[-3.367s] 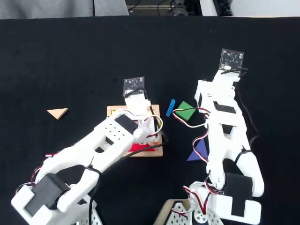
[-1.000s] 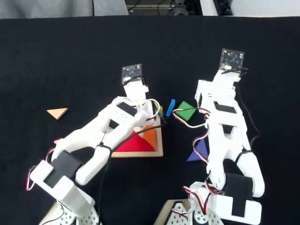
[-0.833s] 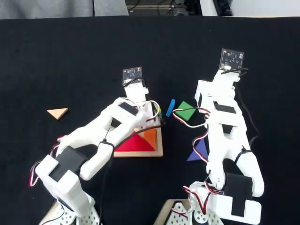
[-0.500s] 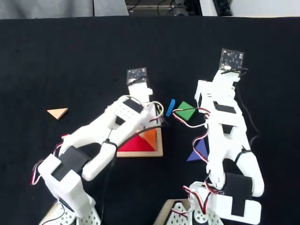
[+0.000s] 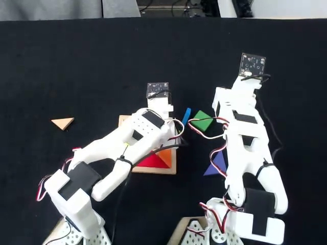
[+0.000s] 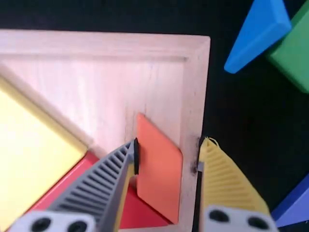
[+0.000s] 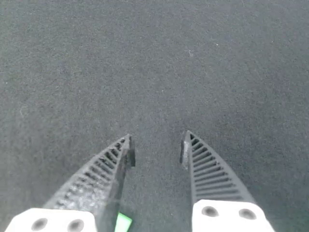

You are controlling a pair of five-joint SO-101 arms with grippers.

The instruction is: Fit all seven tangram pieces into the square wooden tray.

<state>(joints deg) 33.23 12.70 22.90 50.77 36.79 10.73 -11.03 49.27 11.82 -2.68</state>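
Shifted rightward, the left claw is spread wide astride the orange piece. Light and stiff, it is judged best pinched edgewise.

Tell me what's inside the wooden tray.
The wooden tray holds a yellow piece, a red piece and an orange piece, plus bare wood. The left gripper and its arm cover the rest.

One square wooden tray; seven tangram pieces: yellow triangle, red triangle, orange slab, blue slab, green square, violet triangle, pale wooden triangle (three in the tray, four on the black desk)
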